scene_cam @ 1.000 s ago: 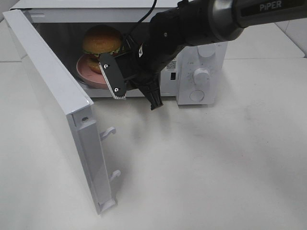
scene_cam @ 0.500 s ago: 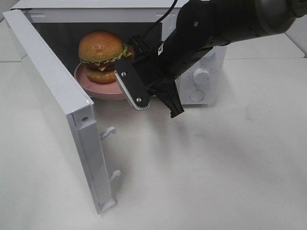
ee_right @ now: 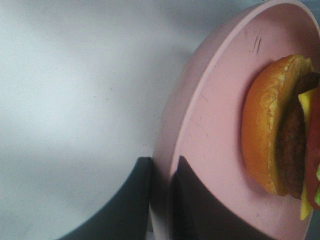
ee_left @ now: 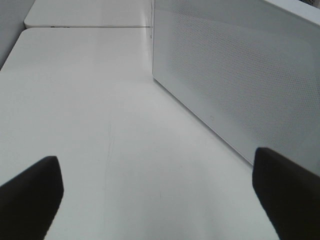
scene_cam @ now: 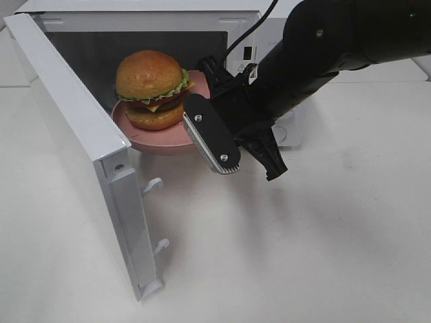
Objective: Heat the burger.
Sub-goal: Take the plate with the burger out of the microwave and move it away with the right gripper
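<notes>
The burger point(scene_cam: 151, 84), with golden bun, lettuce, cheese and patty, sits on a pink plate point(scene_cam: 145, 142) at the mouth of the open microwave point(scene_cam: 141, 10). The plate's front edge reaches past the opening. My right gripper point(scene_cam: 204, 75) comes in from the right and is shut on the plate's right rim. In the right wrist view the right gripper point(ee_right: 161, 165) pinches the thin rim of the plate point(ee_right: 210, 125), with the burger point(ee_right: 280, 130) close beyond. My left gripper point(ee_left: 155, 195) is open and empty over the table, outside the exterior high view.
The microwave door point(scene_cam: 74, 134) swings wide open toward the front left, its latch hooks point(scene_cam: 153, 183) sticking out. The left wrist view faces the outer side of the door point(ee_left: 240, 75). White tabletop point(scene_cam: 303, 256) spreads in front and to the right.
The right arm has drawn back toward the front right, bringing the plate and burger forward out of the microwave cavity. The left gripper has stayed open.
</notes>
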